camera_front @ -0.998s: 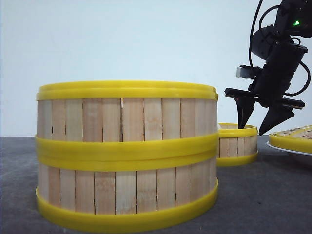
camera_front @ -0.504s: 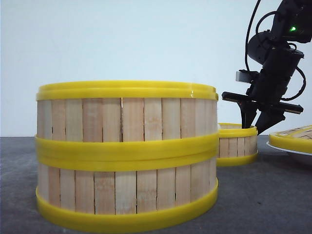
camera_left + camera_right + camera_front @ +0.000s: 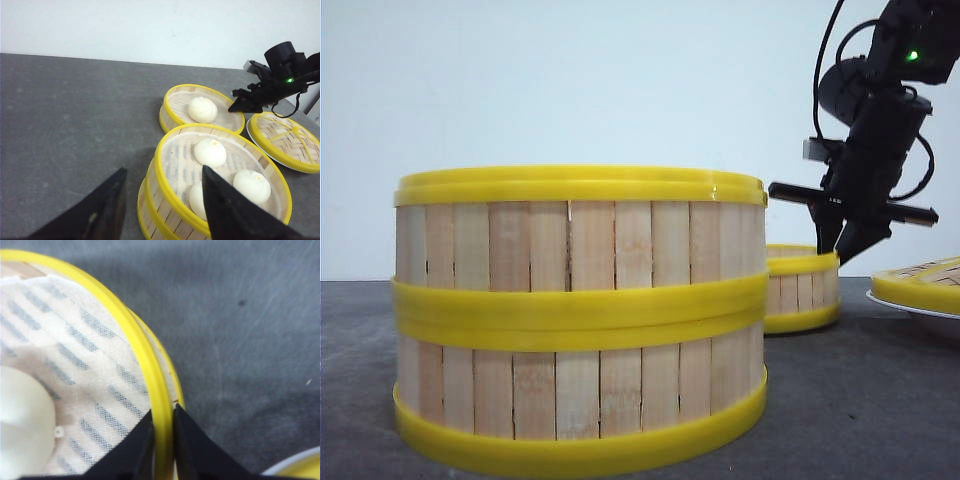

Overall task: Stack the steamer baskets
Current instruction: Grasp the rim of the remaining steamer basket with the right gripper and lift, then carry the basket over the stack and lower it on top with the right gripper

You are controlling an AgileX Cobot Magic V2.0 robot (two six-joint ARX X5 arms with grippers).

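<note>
the single steamer basket (image 3: 803,288) is just lifting off the grey table (image 3: 880,400) behind the two-basket stack (image 3: 580,315), its rim pinched between the right gripper (image 3: 161,440) fingers; the left gripper (image 3: 162,210) hovers spread wide, holding nothing.

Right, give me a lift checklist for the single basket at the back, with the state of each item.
1. Right end effector straddles the rim of the single steamer basket, one finger inside and one outside: ok.
2. Fingers fully clamped on the rim: ok; they sit tight against it in the right wrist view.
3. Bun inside sits away from the gripped rim: ok.
4. Two-basket stack is square, with its top open to receive: ok.
5. Left end effector is open, beside the stack and holding nothing: ok.
6. Lid on the plate is apart from the single basket: ok.
</note>
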